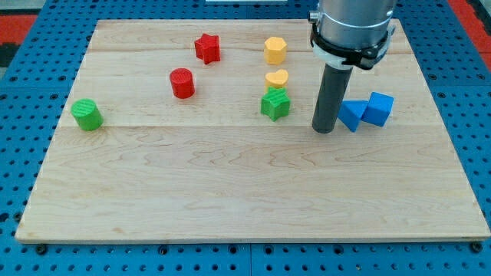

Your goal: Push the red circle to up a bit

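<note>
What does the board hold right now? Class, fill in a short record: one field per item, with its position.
red circle: left of centre, upper half
red star: above-right of it
my tip: far right of the red circle, between green star and blue blocks
yellow blocks: above the green star
green cylinder: view's left edge

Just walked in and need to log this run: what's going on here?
A robot arm with a dark rod is set to nudge the red circle toward the view's top. My tip rests on the board well to the view's right of that circle, between the green star and the blue blocks, close beside the blue ones. The circle sits untouched, with the red star above and to its right, so the push has not begun.
</note>
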Action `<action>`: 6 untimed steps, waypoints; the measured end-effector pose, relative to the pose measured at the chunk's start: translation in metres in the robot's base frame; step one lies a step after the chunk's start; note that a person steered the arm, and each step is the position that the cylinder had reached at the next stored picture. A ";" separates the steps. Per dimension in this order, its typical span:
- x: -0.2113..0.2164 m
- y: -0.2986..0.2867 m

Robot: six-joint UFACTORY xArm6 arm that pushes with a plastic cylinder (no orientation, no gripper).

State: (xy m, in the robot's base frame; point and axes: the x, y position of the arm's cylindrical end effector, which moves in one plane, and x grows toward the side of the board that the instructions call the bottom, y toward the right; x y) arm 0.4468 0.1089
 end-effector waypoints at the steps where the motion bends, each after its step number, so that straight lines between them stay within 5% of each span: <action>1: -0.015 -0.041; 2: -0.052 -0.078; 3: -0.030 -0.118; 4: -0.062 -0.224; 6: -0.115 -0.262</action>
